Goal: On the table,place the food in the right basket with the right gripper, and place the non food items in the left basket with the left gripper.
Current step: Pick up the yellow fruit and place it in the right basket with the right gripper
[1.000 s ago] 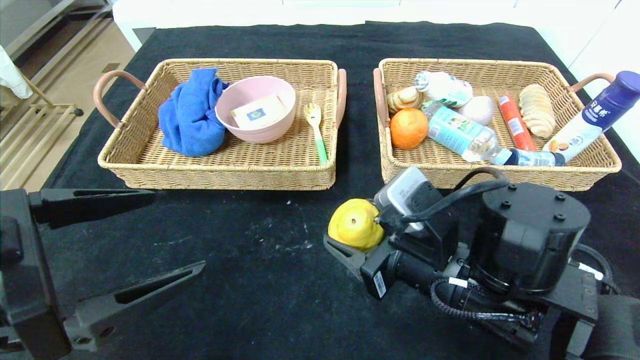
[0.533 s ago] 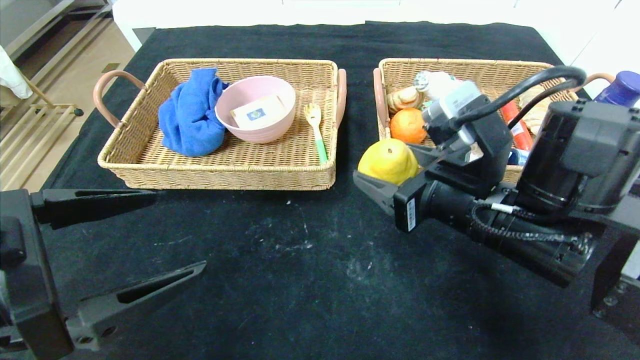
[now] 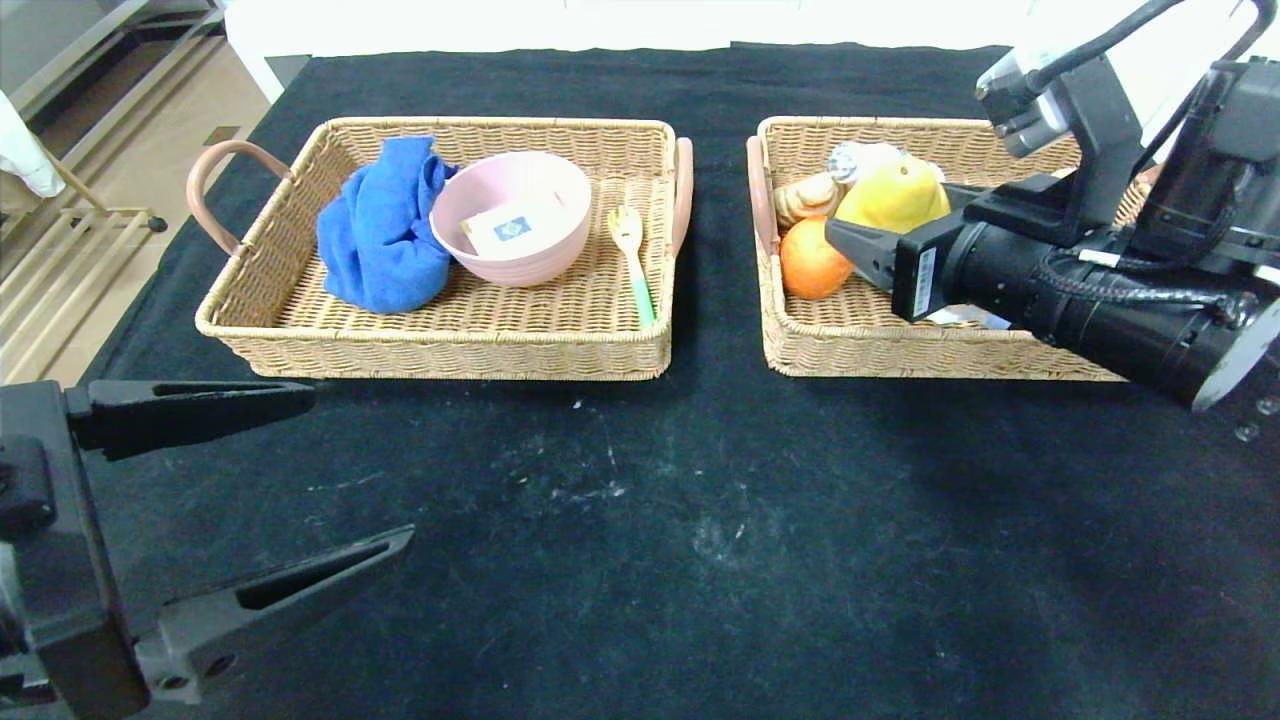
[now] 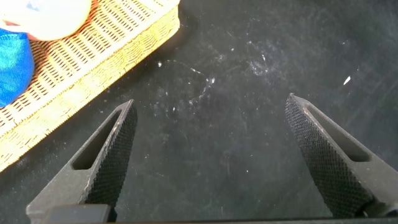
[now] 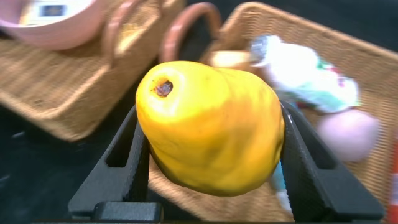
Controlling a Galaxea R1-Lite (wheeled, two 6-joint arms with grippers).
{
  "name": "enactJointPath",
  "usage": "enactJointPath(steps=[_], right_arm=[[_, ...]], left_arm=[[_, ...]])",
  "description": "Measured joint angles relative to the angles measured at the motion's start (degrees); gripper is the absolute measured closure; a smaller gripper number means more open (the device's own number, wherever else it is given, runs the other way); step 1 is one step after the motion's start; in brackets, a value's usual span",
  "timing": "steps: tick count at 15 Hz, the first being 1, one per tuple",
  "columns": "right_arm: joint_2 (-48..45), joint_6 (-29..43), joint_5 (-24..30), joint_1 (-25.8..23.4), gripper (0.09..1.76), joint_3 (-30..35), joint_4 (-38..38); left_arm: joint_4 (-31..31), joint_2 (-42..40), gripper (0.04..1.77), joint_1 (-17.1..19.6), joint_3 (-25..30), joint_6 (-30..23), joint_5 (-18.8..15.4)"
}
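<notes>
Pincers sit nearest: the left gripper (image 3: 300,480), lower left of the frame, gapes wide and empty over the table (image 3: 640,520). Farther back at upper right, the right gripper (image 3: 880,225), clamped on the pear (image 3: 893,197), has risen from the cloth and now hangs over the right basket (image 3: 900,350), so only release remains. Two baskets show; the left basket (image 3: 440,340) holds one cloth, one bowl, one fork.

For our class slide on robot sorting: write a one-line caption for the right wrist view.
Right gripper holds the yellow pear above the right basket.
</notes>
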Motion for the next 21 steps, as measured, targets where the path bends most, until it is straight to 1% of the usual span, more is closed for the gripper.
enactJointPath(steps=[5, 7, 9, 12, 15, 18, 21], right_arm=[[3.0, 0.2, -0.1, -7.3, 0.62, -6.6, 0.9], [4.6, 0.3, -0.4, -9.6, 0.63, -9.0, 1.0], [6.3, 0.3, -0.7, -11.6, 0.63, -12.1, 2.9], [8.9, 0.5, -0.8, -13.6, 0.63, -16.5, 4.5], [11.1, 0.5, -1.0, -15.2, 0.64, -19.6, 5.2], [12.3, 0.5, -2.0, -16.4, 0.64, -22.1, 7.8], [12.8, 0.5, -2.0, -16.7, 0.64, -22.6, 7.7]], left_arm=[[0.0, 0.0, 0.09, 0.0, 0.0, 0.0, 0.0], [0.0, 0.0, 0.09, 0.0, 0.0, 0.0, -0.1], [-0.1, 0.0, 0.09, 0.0, 0.0, 0.0, -0.1], [-0.1, -0.1, 0.09, 0.0, 0.0, -0.1, -0.1], [-0.1, -0.2, 0.09, 0.0, -0.1, -0.1, -0.1], [-0.1, -0.2, 0.09, 0.0, -0.1, -0.1, -0.1], [-0.1, -0.2, 0.09, 0.0, -0.1, -0.1, -0.1]])
